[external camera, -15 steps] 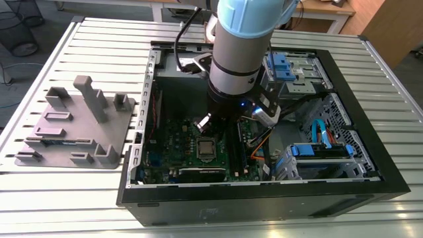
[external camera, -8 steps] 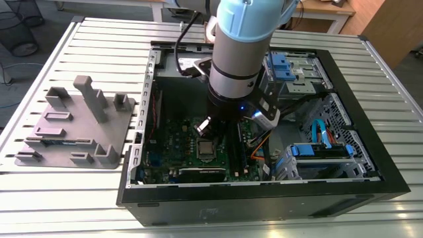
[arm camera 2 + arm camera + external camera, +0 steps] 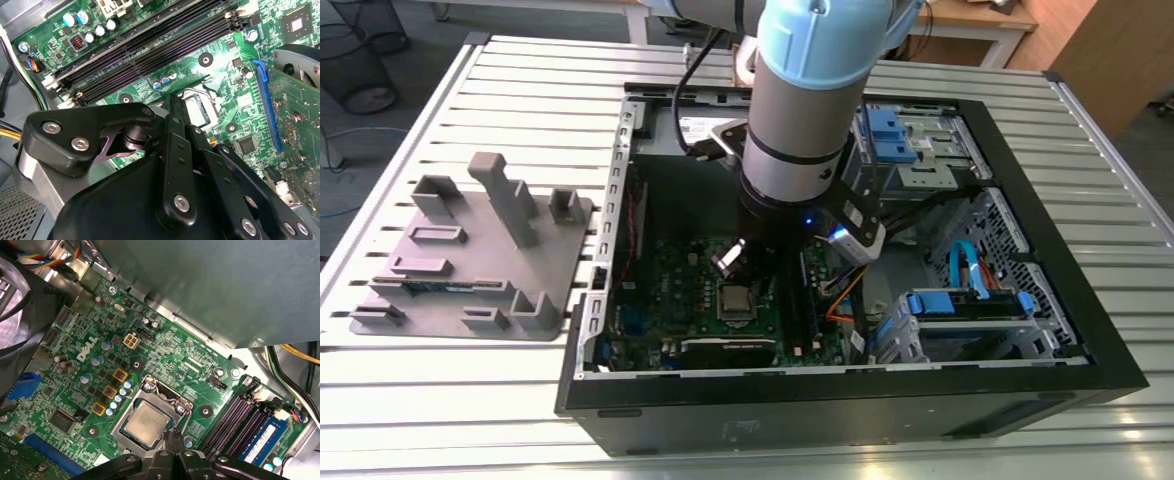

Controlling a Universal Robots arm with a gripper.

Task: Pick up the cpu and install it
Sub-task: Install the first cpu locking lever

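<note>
An open computer case was seen lying on a slatted metal table; the robot arm reached down into it over the green motherboard; a grey moulded tray stood on the table to the exterior view's left. In the first wrist view the cpu was seated flat inside the silver socket frame, its metal top exposed; the gripper was poised just above the socket's edge, its fingertips drawn together and nothing held between them; the chip lay just beside those tips, apparently untouched. Memory slots were set beside the socket.
</note>
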